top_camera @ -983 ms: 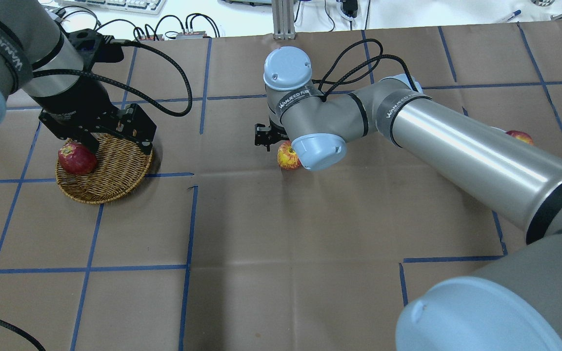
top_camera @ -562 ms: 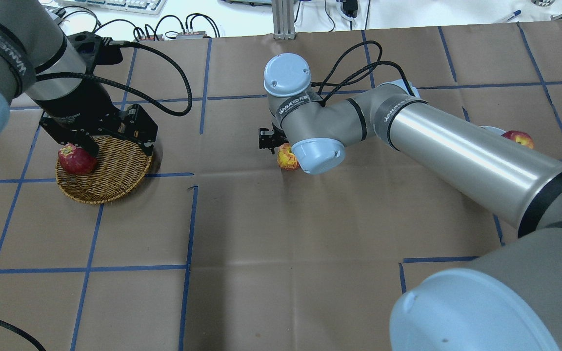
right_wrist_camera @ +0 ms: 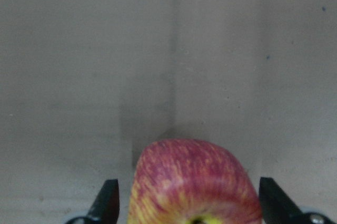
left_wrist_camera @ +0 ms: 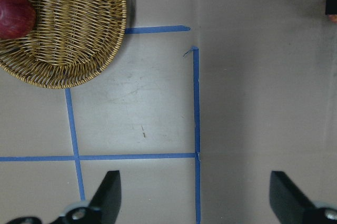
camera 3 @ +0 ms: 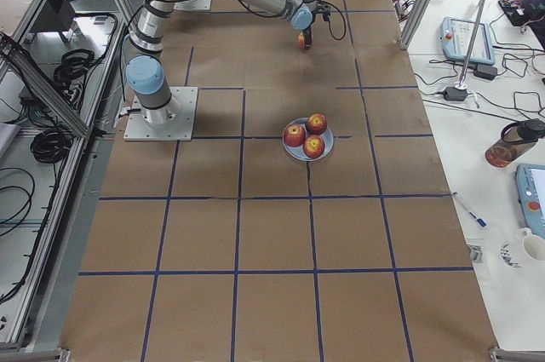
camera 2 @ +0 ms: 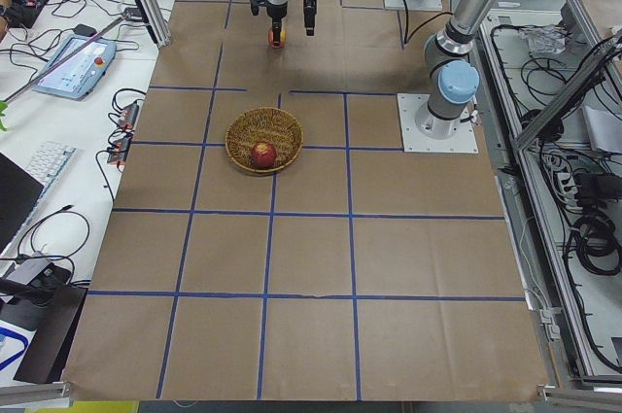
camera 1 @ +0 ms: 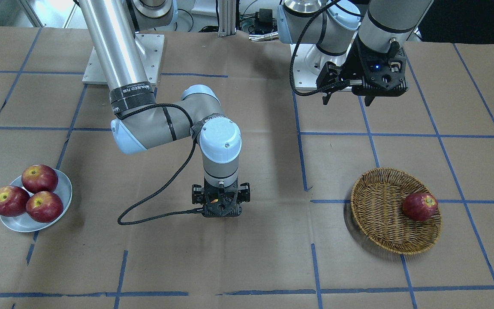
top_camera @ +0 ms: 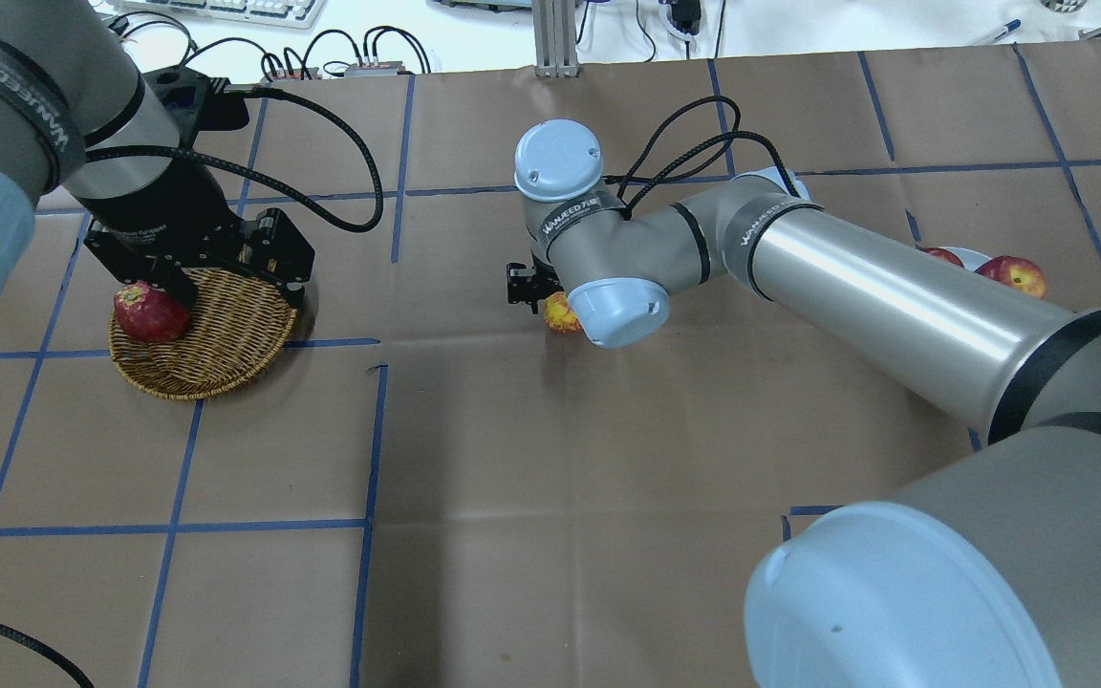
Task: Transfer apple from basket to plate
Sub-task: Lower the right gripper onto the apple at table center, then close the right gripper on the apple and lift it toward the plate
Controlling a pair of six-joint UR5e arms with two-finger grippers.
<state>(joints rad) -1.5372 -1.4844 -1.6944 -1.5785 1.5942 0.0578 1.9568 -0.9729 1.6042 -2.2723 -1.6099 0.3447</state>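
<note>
The pale, yellow-streaked apple [right_wrist_camera: 195, 182] sits on the brown paper in the middle of the table [top_camera: 558, 313], outside both containers. My right gripper [right_wrist_camera: 190, 200] is down over it, open, one finger on each side of the apple with only small gaps; from the front [camera 1: 220, 206] it hides most of the apple. The wicker basket [camera 1: 380, 214] holds one dark red apple [camera 1: 420, 206]. My left gripper [camera 1: 346, 102] hovers open and empty above the table beside the basket [left_wrist_camera: 73, 34]. The grey-white plate [camera 1: 19, 223] carries three dark red apples.
The plate [camera 3: 328, 147] lies at the table end on my right side, the basket [top_camera: 216, 354] on my left. Blue tape lines grid the paper. Cables, a keyboard and tablets lie beyond the table's far edge.
My right wrist has sunk lower over the pale apple, which is now more covered. My left arm has shifted slightly; its gripper stays open above the table beside the basket.
</note>
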